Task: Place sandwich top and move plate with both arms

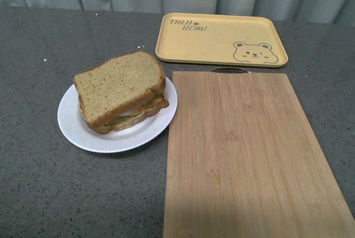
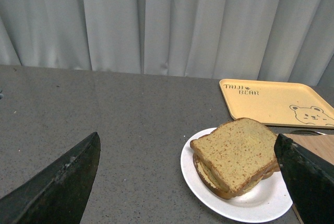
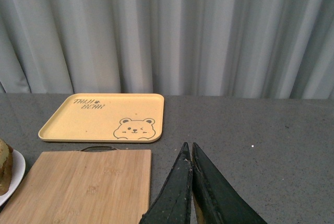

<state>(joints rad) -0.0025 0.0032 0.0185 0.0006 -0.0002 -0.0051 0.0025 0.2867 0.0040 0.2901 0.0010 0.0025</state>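
Grey curtains close the back of the scene, and below them lies a dark grey speckled table [image 1: 44, 193]. My left pincer [image 2: 187, 139] is spread wide and holds nothing. My right pincer [image 3: 190, 153] has its two fingers pressed together, with nothing between them. Neither shows in the front view. The square brown-green speckled sandwich top [image 1: 119, 85] lies on the filled lower slice, a little turned against it, on the round white plate [image 1: 75, 130] at the middle left of the front view. Just right of it is a long bamboo cutting board [image 1: 249, 155], and at the upper right a yellow rectangular tray [image 1: 222, 38] with a bear drawing. I judge the placing is done, and moving the plate too.
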